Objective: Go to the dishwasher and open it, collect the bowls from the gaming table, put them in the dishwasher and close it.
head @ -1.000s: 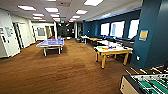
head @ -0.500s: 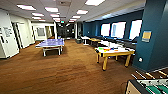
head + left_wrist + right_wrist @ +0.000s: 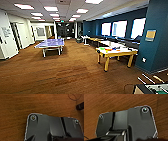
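Brown carpet [image 3: 62, 72] runs ahead; the gaming desk [image 3: 116, 52], yellow-edged with colourful boxes, stands right of a blue ping-pong table [image 3: 50, 44]. Pincer state: cannot tell.

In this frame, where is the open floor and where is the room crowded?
Bare brown floor spreads between the blue table-tennis table and the yellow-legged gaming table. The gaming table's top is crowded with colourful items. More tables line the window wall, and a foosball table corner crowds the near right.
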Controlling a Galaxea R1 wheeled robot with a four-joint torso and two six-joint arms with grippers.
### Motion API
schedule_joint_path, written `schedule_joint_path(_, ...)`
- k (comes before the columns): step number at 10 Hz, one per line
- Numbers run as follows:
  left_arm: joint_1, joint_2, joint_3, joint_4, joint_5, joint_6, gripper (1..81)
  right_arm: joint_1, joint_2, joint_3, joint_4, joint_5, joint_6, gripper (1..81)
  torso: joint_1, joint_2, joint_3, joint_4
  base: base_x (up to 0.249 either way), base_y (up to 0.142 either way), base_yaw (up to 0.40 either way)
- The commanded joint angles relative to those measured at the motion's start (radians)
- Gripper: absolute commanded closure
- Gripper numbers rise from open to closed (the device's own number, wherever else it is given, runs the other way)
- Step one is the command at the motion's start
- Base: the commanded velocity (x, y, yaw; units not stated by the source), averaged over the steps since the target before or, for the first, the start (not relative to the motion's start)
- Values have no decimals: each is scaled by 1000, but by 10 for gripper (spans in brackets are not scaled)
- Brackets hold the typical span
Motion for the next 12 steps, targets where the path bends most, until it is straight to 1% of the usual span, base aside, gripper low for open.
schedule_joint_path(1, -61, -10, -6, 1, 37, 2, 10, 60, 5, 7, -3, -45, -1, 10, 0, 0, 0, 0, 210, 62, 0)
schedule_joint_path(5, -61, -10, -6, 2, 37, 2, 10, 57, 12, 7, -3, -45, -1, 10, 0, 0, 0, 0, 210, 62, 0)
schedule_joint_path(12, -61, -7, -6, 5, 37, 3, 10, 63, 12, 5, -5, -45, -1, 10, 0, 0, 0, 0, 225, 0, 0)
